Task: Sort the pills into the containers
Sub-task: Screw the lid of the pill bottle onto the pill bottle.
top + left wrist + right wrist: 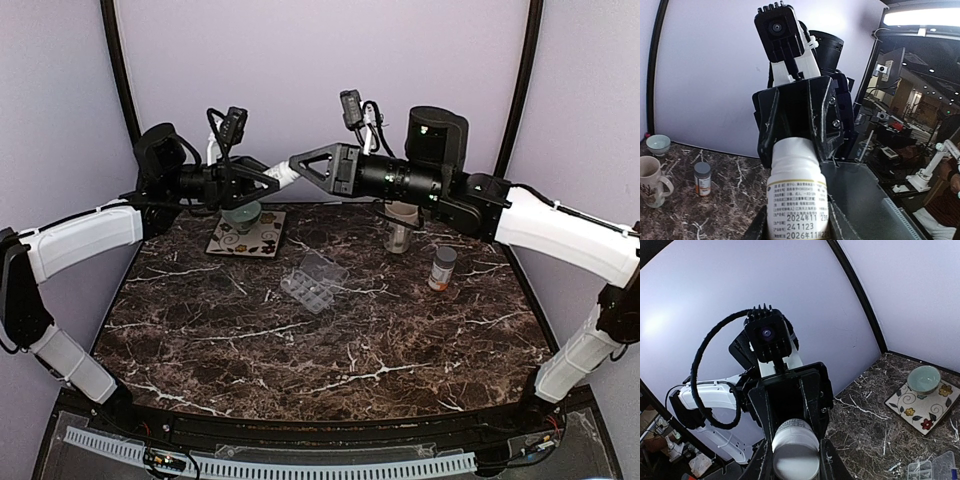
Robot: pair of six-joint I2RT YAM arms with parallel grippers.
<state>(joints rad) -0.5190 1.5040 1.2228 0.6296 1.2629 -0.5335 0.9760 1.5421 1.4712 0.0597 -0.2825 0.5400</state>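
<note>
Clamped: left claw (800,225) on small white plastic bottle (797,200), right claw (795,462) on its cap (795,452), mid-air. Risk: sudden cap release, spilled pills missing clear plastic pill organizer (313,282).

free room around pill organizer (313,282), orange bottle (442,268) rightward

Robotics lab, white-walled test booth (320,80), marble-look table (320,340), another white robot arm (929,171), ceiling lights (920,17) beyond
</note>
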